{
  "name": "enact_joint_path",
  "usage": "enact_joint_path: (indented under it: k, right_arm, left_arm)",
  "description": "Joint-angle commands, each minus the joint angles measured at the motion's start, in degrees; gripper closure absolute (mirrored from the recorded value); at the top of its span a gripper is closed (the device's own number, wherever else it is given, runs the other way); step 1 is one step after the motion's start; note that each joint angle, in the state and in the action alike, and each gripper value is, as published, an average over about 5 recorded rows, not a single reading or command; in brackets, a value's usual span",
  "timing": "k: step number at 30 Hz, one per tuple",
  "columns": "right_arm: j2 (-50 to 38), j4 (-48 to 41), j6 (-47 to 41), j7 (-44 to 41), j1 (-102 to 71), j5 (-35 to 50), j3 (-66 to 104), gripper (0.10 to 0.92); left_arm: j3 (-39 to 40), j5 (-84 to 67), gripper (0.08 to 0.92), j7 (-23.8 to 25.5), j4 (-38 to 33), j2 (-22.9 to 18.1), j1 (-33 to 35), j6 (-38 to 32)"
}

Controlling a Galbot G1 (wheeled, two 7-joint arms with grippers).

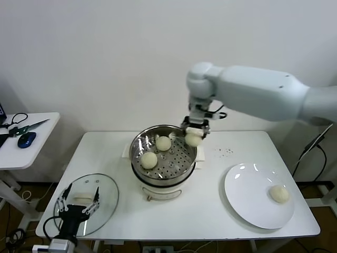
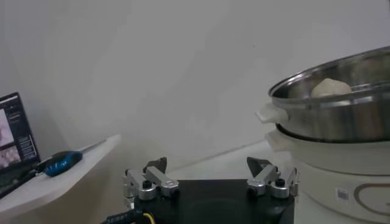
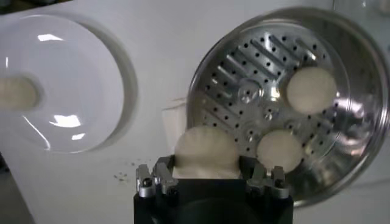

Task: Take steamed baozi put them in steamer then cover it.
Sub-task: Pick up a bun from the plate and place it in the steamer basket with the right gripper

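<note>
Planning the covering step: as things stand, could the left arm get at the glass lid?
Probably yes. The left gripper hangs open right over the cover, which lies flat on the table with nothing on it. The right gripper, busy holding a baozi at the steamer rim, is well clear.

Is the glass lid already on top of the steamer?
No, the glass lid lies flat on the table near the left gripper, and the steamer stands open.
</note>
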Motion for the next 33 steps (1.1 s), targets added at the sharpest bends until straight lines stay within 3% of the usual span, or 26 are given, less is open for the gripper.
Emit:
enact_joint_path:
  k: [1, 28, 33]
  right_arm:
    - [9.67, -0.97, 3.34, 0.46, -7.74, -5.83, 0.96, 0.330]
    - [10.85, -2.37, 4.80, 2.44, -11.00, -6.10, 0.05, 0.318]
    - [10.49, -2.43, 5.05, 0.81, -10.59, -6.29, 1.24, 0.255]
  left_arm:
    - [-0.69, -0.97, 0.177, -0.03, 0.20, 0.38, 0.92, -0.59]
    - [-0.77, -1.11, 0.177, 0.02, 1.42, 0.33, -0.14, -0.41]
    - [-0.70, -1.00, 0.177, 0.02, 1.30, 0.23, -0.01, -0.39]
